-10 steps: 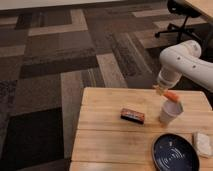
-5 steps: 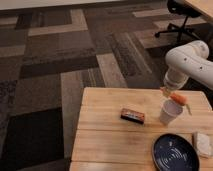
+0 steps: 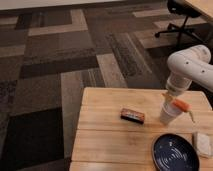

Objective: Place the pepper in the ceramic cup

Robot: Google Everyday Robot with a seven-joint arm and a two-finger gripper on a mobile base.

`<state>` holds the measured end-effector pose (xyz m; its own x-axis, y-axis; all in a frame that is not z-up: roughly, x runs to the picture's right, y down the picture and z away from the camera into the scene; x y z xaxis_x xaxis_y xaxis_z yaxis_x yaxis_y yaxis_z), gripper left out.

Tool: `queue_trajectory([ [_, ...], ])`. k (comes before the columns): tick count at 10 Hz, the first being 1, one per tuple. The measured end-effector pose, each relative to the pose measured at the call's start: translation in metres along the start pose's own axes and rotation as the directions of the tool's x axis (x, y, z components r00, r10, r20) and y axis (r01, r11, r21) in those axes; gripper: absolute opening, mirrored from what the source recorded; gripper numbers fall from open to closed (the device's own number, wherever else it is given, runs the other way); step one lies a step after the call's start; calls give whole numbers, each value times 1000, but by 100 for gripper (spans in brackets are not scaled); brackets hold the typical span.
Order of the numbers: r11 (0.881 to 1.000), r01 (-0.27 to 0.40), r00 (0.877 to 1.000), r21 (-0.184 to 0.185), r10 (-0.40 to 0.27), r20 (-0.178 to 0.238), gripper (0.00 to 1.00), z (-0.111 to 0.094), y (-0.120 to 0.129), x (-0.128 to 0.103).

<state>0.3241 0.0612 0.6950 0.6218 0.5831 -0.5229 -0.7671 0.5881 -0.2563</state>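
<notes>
The white ceramic cup (image 3: 168, 114) stands on the right part of the wooden table (image 3: 105, 132). The orange-red pepper (image 3: 180, 105) lies roughly level just above the cup's rim, jutting out to the right. My gripper (image 3: 174, 101) hangs from the white arm (image 3: 186, 67) directly over the cup and is shut on the pepper. The cup's opening is partly hidden behind the gripper and the pepper.
A dark rectangular bar with an orange edge (image 3: 132, 115) lies mid-table, left of the cup. A dark blue round plate (image 3: 175, 153) sits at the front right, with a pale sponge-like object (image 3: 203, 144) beside it. An office chair (image 3: 181, 20) stands on the patterned carpet far right.
The arm has shifted slightly right. The pepper has moved with it.
</notes>
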Motion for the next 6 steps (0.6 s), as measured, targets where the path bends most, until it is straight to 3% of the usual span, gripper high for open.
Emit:
queue_trajectory([
  [6,999,5,1000,-49,-6,-18,0,26,3,-1],
])
